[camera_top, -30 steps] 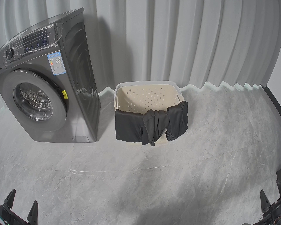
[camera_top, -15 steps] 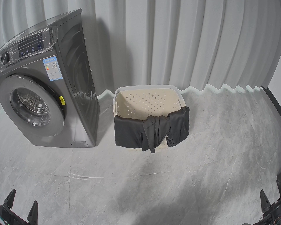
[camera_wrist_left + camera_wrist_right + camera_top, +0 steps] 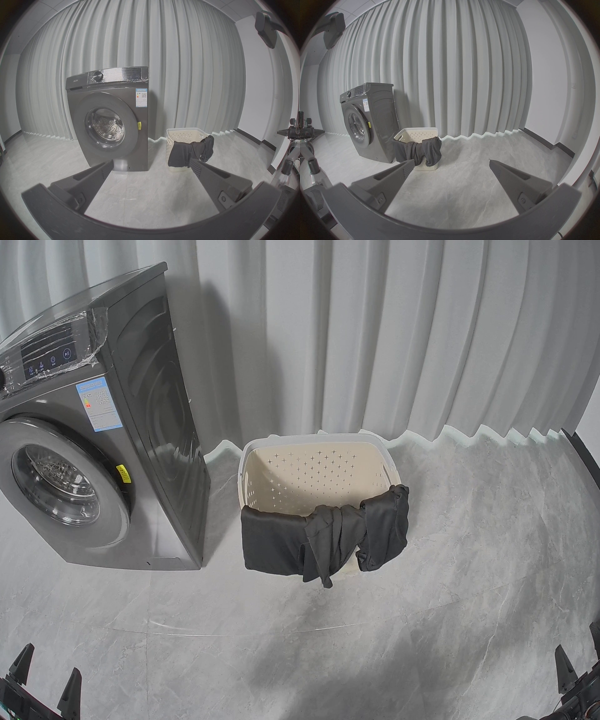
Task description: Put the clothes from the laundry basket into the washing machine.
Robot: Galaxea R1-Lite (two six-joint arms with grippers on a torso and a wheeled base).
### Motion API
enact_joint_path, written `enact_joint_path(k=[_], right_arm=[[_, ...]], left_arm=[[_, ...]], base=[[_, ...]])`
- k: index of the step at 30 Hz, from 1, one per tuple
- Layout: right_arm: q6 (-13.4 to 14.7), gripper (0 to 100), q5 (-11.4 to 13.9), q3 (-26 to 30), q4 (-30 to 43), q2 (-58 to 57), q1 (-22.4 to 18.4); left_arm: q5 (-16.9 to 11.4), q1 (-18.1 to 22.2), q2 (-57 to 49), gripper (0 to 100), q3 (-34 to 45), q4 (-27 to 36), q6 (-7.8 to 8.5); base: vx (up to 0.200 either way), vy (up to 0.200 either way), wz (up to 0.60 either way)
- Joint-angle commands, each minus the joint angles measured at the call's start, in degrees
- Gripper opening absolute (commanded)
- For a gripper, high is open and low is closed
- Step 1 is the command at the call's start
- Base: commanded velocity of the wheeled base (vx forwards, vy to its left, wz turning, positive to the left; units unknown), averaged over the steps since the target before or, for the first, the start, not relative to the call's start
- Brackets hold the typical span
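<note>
**A:** Start close in. How many grippers, and how do they stand?

**B:** Two. The left gripper (image 3: 50, 660) is at the near left corner of the floor (image 3: 312, 640), and the right gripper (image 3: 578, 640) is at the near right corner. Each has its jaws spread wide and holds nothing (both wrist views show bare floor through the gap).

**A:** And the clothes?

**B:** There is one dark heap of clothes (image 3: 325, 534), draped over the near rim of the basket (image 3: 315, 441). It hangs down the outer wall, and one tail reaches almost to the floor. I cannot tell whether it is a single garment or several. It is well apart from both grippers.

**A:** How many baskets?

**B:** One. It is cream with perforated walls and stands upright on the floor, close to the far edge.

**A:** Where is the washer?

**B:** There is one grey washer (image 3: 94, 446), just beside the basket on its left. The two are near each other but not touching (a strip of floor shows between them). It has one round door (image 3: 62, 490), which faces the near side and is shut.

**A:** What is behind them?

**B:** One pale pleated curtain (image 3: 375, 334) runs along the floor's far edge, behind both the washer and the basket.
</note>
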Motion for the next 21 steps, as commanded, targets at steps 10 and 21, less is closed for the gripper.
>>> enact_joint_path(k=[10, 21], right_arm=[[0.0, 100, 0.0, 0.8, 0.0, -0.9, 0.0], [0.0, 100, 0.0, 0.8, 0.0, -0.9, 0.0]], left_arm=[[0.0, 0.0, -1.0, 100, 0.9, 0.0, 0.01], [0.0, 0.0, -1.0, 100, 0.9, -0.1, 0.18]], base=[[0.200, 0.000, 0.00], [0.036, 0.000, 0.00]])
